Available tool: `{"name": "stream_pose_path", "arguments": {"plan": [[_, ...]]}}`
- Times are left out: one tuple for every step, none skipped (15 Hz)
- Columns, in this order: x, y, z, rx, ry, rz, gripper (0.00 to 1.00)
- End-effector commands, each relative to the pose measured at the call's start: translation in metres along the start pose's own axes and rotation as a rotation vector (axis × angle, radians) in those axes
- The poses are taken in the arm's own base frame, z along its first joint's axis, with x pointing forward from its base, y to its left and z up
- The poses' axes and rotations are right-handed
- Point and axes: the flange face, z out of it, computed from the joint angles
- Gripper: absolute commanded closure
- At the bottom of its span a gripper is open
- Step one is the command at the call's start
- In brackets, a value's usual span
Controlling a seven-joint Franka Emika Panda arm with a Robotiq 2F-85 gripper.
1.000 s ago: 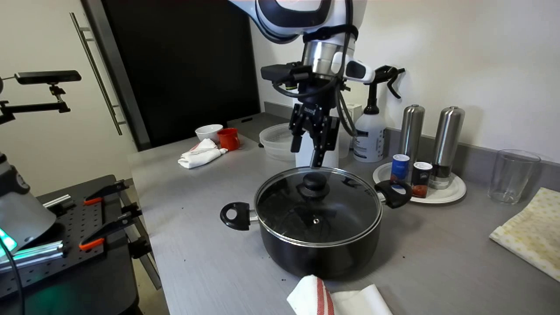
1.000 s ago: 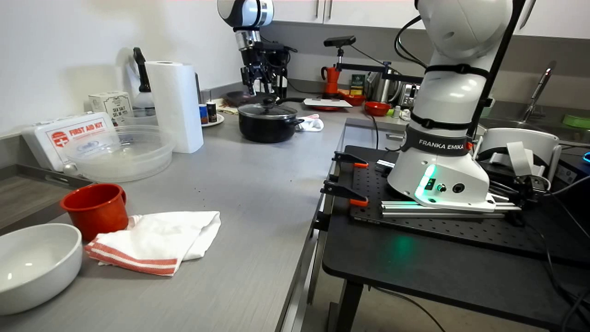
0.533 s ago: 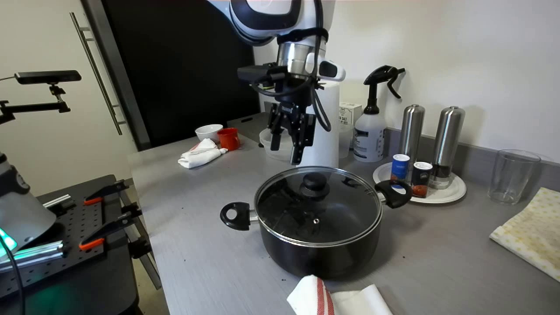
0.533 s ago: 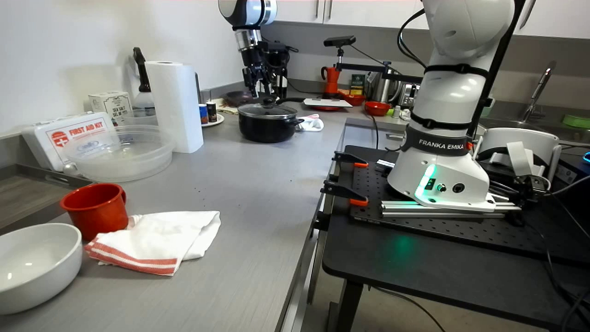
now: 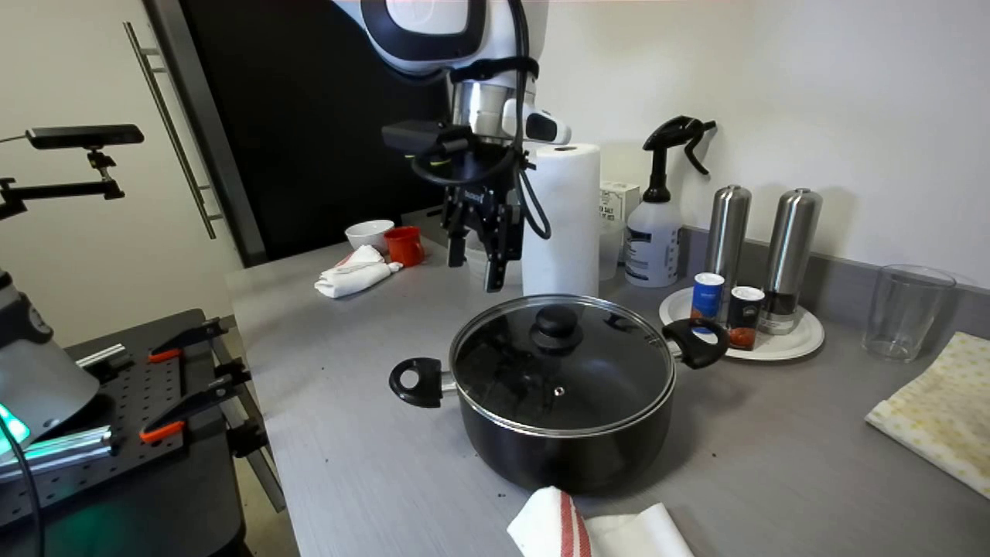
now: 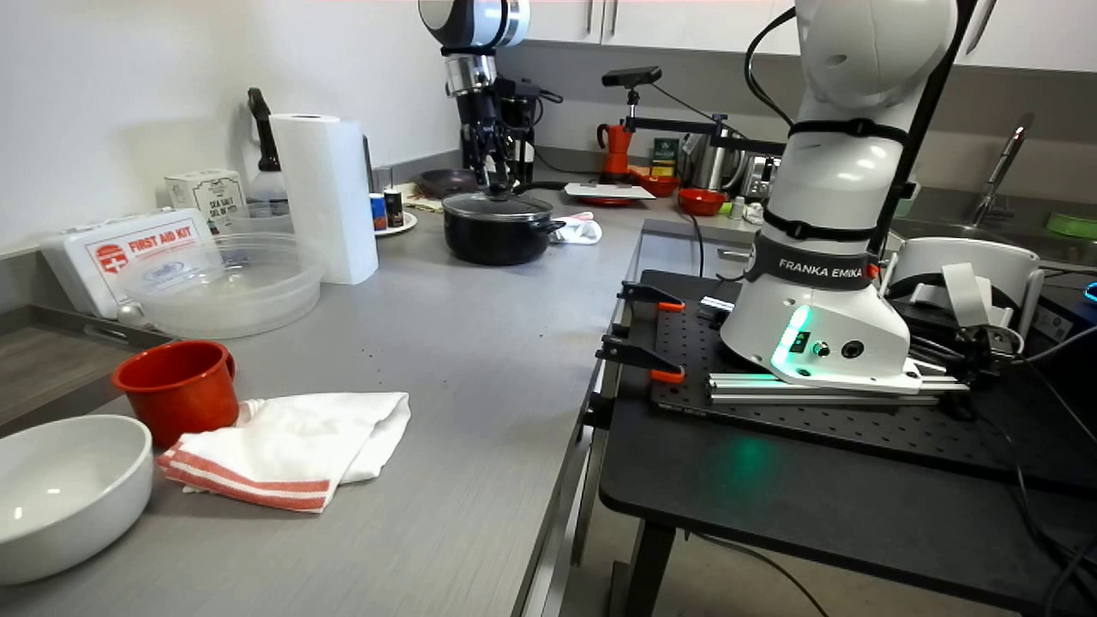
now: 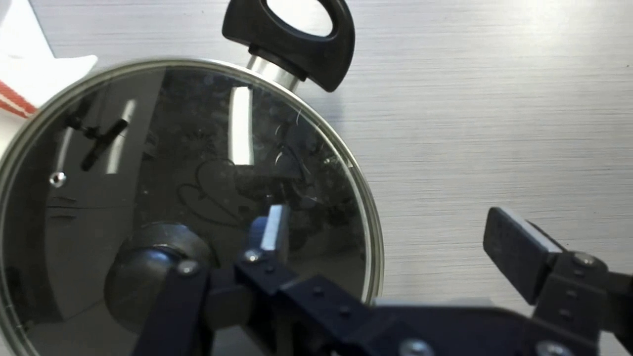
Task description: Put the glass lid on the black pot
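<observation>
- Glass lid (image 5: 563,370) in an exterior view: it lies level on the black pot (image 5: 568,464), metal rim following the pot's top edge, black knob (image 5: 557,320) upward.
- The pot stands on the grey counter (image 5: 348,410), its side handles (image 5: 416,383) jutting out.
- Also there, the end effector (image 5: 474,272) hangs near the pot, apart from the knob; it is released, fingers parted and pointing down.
- A striped cloth (image 5: 541,526) lies just in front of the pot. A white plate (image 5: 809,333) near it bears two small jars (image 5: 745,317) and two metal cylinders (image 5: 794,247); a paper roll (image 5: 561,224) stands upright beyond.
- In an exterior view, the metal wrist joint (image 6: 470,73) is above the lidded pot; the fingertips overlap the knob, so their spacing cannot be told.
- Nearer that camera are a red mug (image 6: 176,390), a white bowl (image 6: 77,497) and a folded towel (image 6: 300,446); a clear tub (image 6: 227,296) stands near the paper roll.
- Wrist view: the lid fills much of the left side, its knob partly hidden by the finger linkage. The pads (image 7: 514,252) are wide apart, one above the glass, its twin above the counter outside the rim.
</observation>
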Motion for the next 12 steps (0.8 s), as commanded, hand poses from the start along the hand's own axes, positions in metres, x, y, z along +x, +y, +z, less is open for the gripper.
{"name": "stream_pose_path", "arguments": {"plan": [[-0.012,-0.008,-0.001,0.01,0.029,-0.048,0.0],[-0.013,-0.008,0.0,0.013,0.027,-0.048,0.0],[-0.013,-0.007,0.001,0.016,0.025,-0.044,0.0],[-0.012,-0.006,0.002,0.022,0.022,-0.036,0.0],[-0.012,-0.004,0.003,0.028,0.021,-0.032,0.0],[-0.01,-0.003,0.005,0.034,0.023,-0.028,0.0],[-0.009,-0.001,0.005,0.041,0.026,-0.026,0.0],[-0.009,0.002,0.004,0.042,0.036,-0.026,0.0],[-0.008,0.005,0.002,0.049,0.043,-0.022,0.0],[-0.008,0.009,0.001,0.052,0.05,-0.015,0.0],[-0.007,0.013,0.001,0.059,0.053,-0.008,0.0],[-0.007,0.017,0.001,0.063,0.056,0.002,0.0]]}}
